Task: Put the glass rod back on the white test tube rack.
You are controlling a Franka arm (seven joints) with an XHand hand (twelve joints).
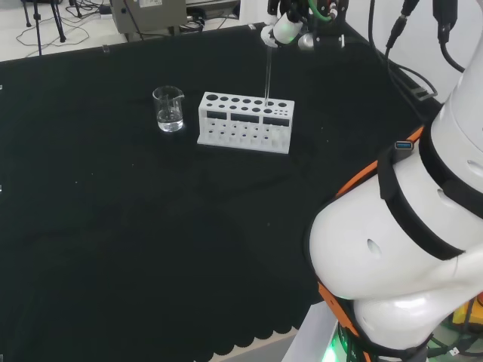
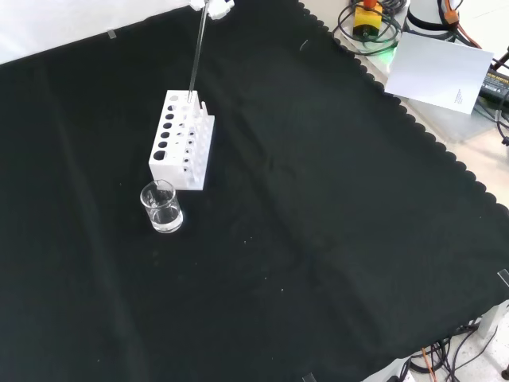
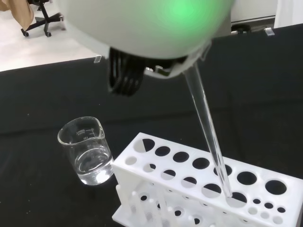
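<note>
At the top middle of the head view, the hand (image 1: 285, 29) holds the glass rod (image 1: 268, 72) by its top end, with its fingers closed on it. From there the rod hangs down, almost straight up and down. Its low tip is just over one of the holes at the right end of the white test tube rack (image 1: 245, 122). In the wrist view, the rod (image 3: 208, 127) slants down from the hand (image 3: 142, 33) and its tip is just over a big hole of the rack (image 3: 199, 189). In the front view, the rod (image 2: 196, 56) comes down from the top edge to the far end of the rack (image 2: 181, 142). A small clear beaker (image 1: 169, 110) stands on the black cloth (image 1: 113, 226) just left of the rack in the head view. It has a little clear liquid in it.
</note>
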